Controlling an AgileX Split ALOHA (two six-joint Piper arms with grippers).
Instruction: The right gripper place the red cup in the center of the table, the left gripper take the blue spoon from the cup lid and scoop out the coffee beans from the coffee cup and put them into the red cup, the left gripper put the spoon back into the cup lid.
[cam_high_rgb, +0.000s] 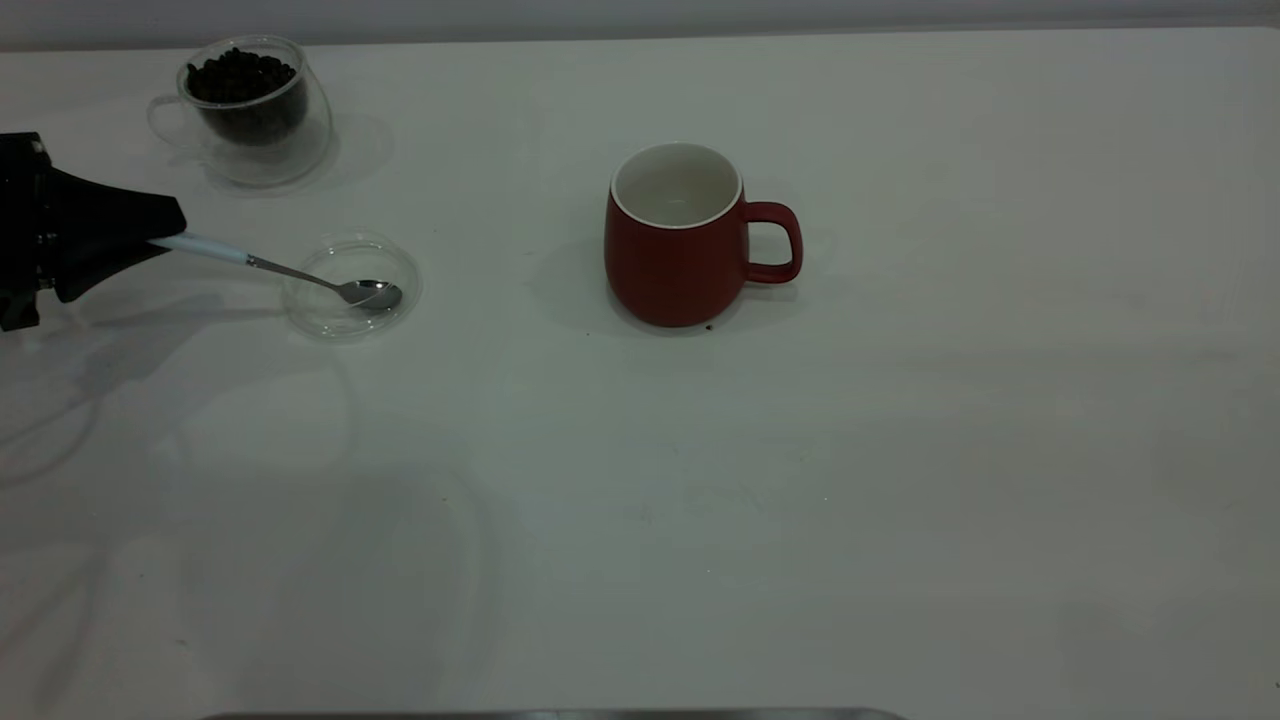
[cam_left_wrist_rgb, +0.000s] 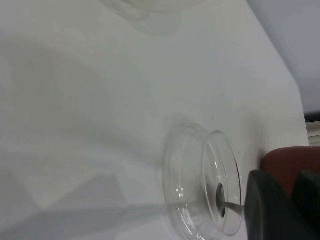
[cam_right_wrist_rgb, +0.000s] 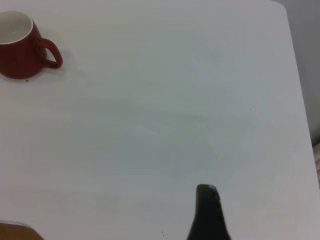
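One mug (cam_high_rgb: 672, 260), one glass cup (cam_high_rgb: 255, 110), one lid (cam_high_rgb: 352, 287) and one spoon (cam_high_rgb: 290, 272) sit on the white worktop (cam_high_rgb: 800, 500). The mug stands upright near the middle, empty, handle toward the right arm's side. The glass cup, at the far left corner, holds a heap of beans (cam_high_rgb: 240, 76). The left gripper (cam_high_rgb: 165, 232) is closed on the spoon's pale handle, with the bowl resting in the lid.

The exterior view alone shows the beans. The left wrist view shows the lid's rim close up. Only the right wrist view shows the right gripper (cam_right_wrist_rgb: 209, 212), well apart from the mug; its opening cannot be judged.
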